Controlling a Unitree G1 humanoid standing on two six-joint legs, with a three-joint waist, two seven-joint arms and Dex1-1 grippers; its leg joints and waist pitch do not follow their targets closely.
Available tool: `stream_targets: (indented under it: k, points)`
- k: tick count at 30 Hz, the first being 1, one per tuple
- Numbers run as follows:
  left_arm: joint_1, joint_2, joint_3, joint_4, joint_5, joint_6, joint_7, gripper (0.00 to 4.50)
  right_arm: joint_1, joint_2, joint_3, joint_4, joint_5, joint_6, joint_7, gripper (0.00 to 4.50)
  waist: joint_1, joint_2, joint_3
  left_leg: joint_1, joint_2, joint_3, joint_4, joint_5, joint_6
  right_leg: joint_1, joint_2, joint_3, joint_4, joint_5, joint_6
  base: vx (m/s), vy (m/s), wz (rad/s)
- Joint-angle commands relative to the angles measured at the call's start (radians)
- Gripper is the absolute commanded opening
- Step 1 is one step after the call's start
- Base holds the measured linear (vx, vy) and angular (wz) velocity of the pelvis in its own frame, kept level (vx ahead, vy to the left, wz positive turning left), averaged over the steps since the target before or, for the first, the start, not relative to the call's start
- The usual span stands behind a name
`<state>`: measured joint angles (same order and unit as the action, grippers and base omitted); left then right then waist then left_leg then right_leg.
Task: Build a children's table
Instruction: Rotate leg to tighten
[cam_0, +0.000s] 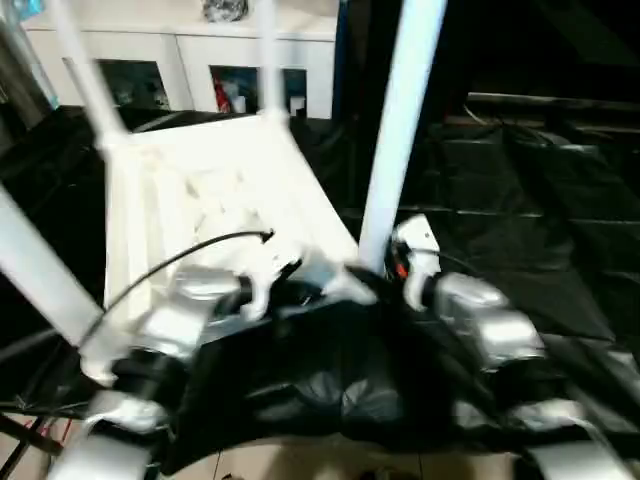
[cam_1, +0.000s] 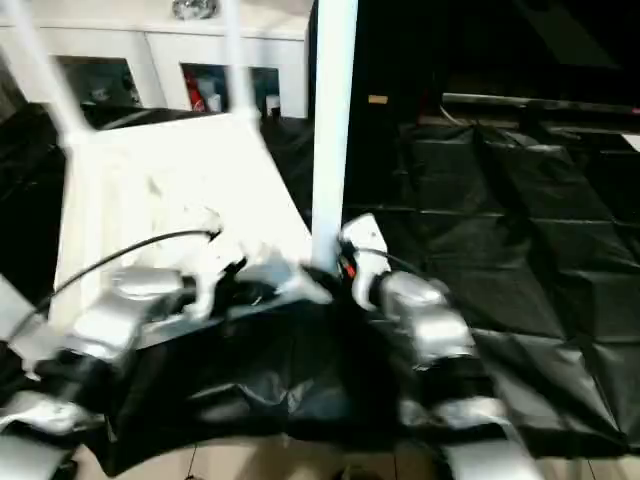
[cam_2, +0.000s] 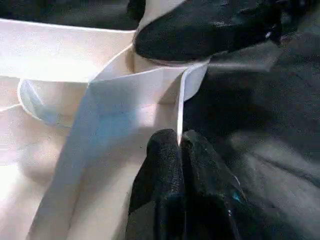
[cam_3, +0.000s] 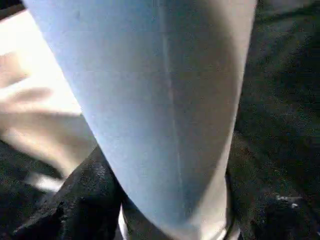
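Near leg (cam_0: 400, 130) cut off above by the picture's upper edge; foot hidden behind the right gripper (cam_0: 385, 272). Far legs (cam_0: 268, 60) smeared by blur, tops cropped. Tabletop (cam_0: 200, 190) ribs washed out, near edge covered by the left gripper (cam_2: 180, 150).

Dim room; glare washes out the tabletop (cam_0: 215, 190) at ten o'clock, motion blur smears both head views, wrist views soft
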<state>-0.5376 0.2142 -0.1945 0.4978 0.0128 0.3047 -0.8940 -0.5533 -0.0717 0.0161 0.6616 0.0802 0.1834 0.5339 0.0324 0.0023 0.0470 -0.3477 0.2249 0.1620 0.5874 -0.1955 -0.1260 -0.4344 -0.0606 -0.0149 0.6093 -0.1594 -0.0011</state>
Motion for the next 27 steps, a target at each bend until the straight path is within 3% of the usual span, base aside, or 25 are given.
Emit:
stream_targets:
  k: [1,4,11,15,17,19,24,27]
  points:
    - [-0.053,-0.091,-0.035,-0.038,-0.039,-0.02,0.022,0.0,0.023,0.096,0.138,0.057,-0.049,-0.001,0.062,2.51,0.003,0.002,-0.054,-0.005,-0.023,0.012,-0.07,-0.295,0.007,0.049,-0.037,0.01,-0.105,-0.503,-0.109,0.0,0.0,0.0]
    - [-0.05,-0.083,-0.034,-0.049,-0.051,-0.022,-0.004,0.0,0.032,0.1,0.143,0.014,-0.011,0.009,0.156,3.2,0.005,0.003,-0.056,-0.009,-0.021,0.012,-0.073,-0.29,0.021,0.053,-0.035,0.012,-0.1,-0.445,-0.125,0.0,0.0,0.0]
    - [-0.022,-0.022,-0.033,-0.073,-0.052,-0.022,-0.078,0.0,0.03,0.017,0.159,-0.018,0.008,0.012,0.296,3.7,0.006,0.005,-0.059,-0.011,-0.018,0.014,-0.072,-0.272,0.03,0.061,-0.036,0.014,-0.088,-0.345,-0.175,0.0,0.0,0.0]
    - [-0.014,0.004,-0.038,-0.087,-0.058,-0.015,-0.124,0.0,0.043,-0.039,0.176,-0.064,0.031,0.023,0.41,3.7,0.009,0.005,-0.062,-0.013,-0.017,0.016,-0.068,-0.231,0.048,0.068,-0.037,0.015,-0.079,-0.244,-0.213,0.0,0.0,0.0]
    - [-0.004,0.045,-0.042,-0.106,-0.074,-0.014,-0.205,0.0,0.067,-0.129,0.203,-0.141,0.06,0.047,0.582,3.7,0.011,0.004,-0.066,-0.013,-0.015,0.017,-0.065,-0.2,0.062,0.072,-0.034,0.015,-0.072,-0.181,-0.228,0.0,0.0,0.0]
    - [0.0,0.062,-0.048,-0.114,-0.079,-0.014,-0.24,0.0,0.072,-0.156,0.209,-0.157,0.062,0.056,0.626,3.7,0.015,0.006,-0.066,-0.014,-0.014,0.018,-0.063,-0.181,0.074,0.071,-0.034,0.015,-0.066,-0.125,-0.251,0.0,0.0,0.0]
    - [0.021,0.122,-0.075,-0.149,-0.095,0.001,-0.356,0.0,0.076,-0.205,0.215,-0.183,0.08,0.09,0.721,3.7,0.035,0.01,-0.065,-0.007,-0.007,0.022,-0.064,-0.19,0.072,0.069,-0.036,0.013,-0.063,-0.128,-0.267,0.0,0.0,0.0]
    - [0.042,0.184,-0.1,-0.185,-0.107,0.02,-0.45,0.0,0.084,-0.252,0.244,-0.226,0.089,0.116,0.806,3.7,0.042,0.01,-0.062,-0.006,-0.006,0.022,-0.066,-0.209,0.063,0.069,-0.036,0.014,-0.065,-0.165,-0.255,0.0,0.0,0.0]
